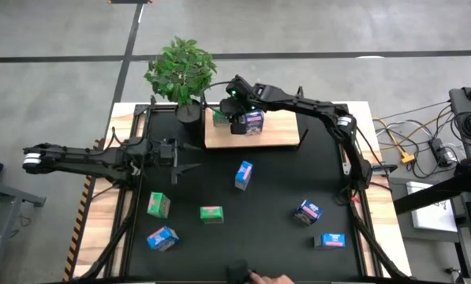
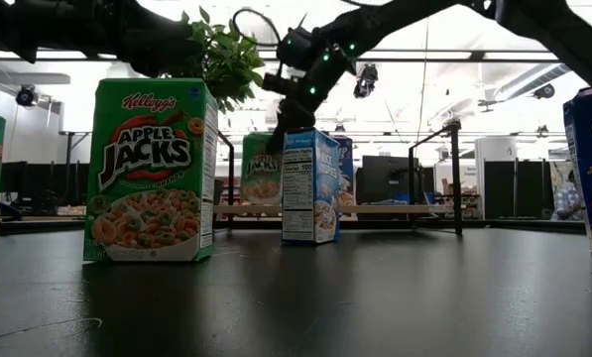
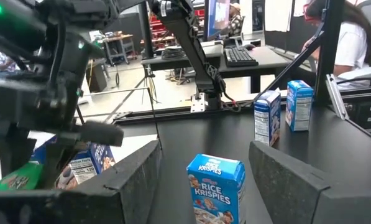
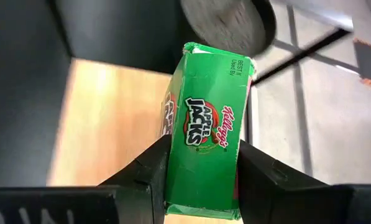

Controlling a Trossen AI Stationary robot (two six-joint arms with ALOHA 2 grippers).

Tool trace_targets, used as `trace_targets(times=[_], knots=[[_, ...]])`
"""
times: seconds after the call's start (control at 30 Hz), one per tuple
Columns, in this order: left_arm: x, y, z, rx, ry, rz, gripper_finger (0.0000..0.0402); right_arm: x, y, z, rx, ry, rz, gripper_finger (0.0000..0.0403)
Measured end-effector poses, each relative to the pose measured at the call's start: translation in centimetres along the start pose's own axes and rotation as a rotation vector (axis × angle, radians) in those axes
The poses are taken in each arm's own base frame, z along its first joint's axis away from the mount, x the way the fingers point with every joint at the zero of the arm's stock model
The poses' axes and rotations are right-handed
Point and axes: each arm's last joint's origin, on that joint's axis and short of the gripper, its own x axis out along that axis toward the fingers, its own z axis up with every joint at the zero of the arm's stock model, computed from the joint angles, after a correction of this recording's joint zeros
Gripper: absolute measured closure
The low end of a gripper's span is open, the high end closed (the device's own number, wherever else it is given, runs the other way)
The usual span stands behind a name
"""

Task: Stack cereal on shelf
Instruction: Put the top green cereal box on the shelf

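Observation:
The shelf (image 1: 278,136), a pale wood board, lies at the far middle of the black mat. A blue cereal carton (image 1: 256,121) stands on it. My right gripper (image 1: 232,118) reaches over the board's left end, shut on a green cereal carton (image 4: 207,130). Several more cartons stand or lie on the mat: blue (image 1: 244,175), green (image 1: 158,205), green (image 1: 211,213), blue (image 1: 162,237), blue (image 1: 308,211), blue (image 1: 331,241). My left gripper (image 1: 189,166) hovers open over the mat's left side, pointing level toward the blue carton (image 3: 215,186) at mid-mat. My right gripper pinches the green carton by two opposite faces (image 4: 176,174), near the carton's end that is closer to the wrist. The fingers slant down from the table's right and lie across the carton. The carton points down toward the board (image 4: 110,124); whether its far end touches the board is hidden.
A potted plant (image 1: 184,71) stands at the far left, right beside the board's left end. Black frame posts (image 2: 456,178) rise beside the shelf. A person's hand (image 1: 278,278) shows at the near edge. People sit at desks beyond the table (image 3: 350,43).

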Motion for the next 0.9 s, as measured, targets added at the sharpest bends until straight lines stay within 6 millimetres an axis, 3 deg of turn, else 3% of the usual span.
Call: trace_targets(times=[0.2,0.57,0.9], knots=[[-0.01,0.00,-0.01,0.000,0.001,0.000,0.0171,0.79,-0.15,-0.21,-0.004,0.017,-0.014,0.0264],[0.01,0.00,-0.02,0.000,0.001,-0.001,0.0171,0.48,-0.33,0.09,0.008,-0.004,-0.029,0.0201],[0.01,0.00,-0.02,0.000,0.001,-0.001,0.0171,-0.16,-0.46,0.37,0.009,-0.014,-0.039,0.0197]])
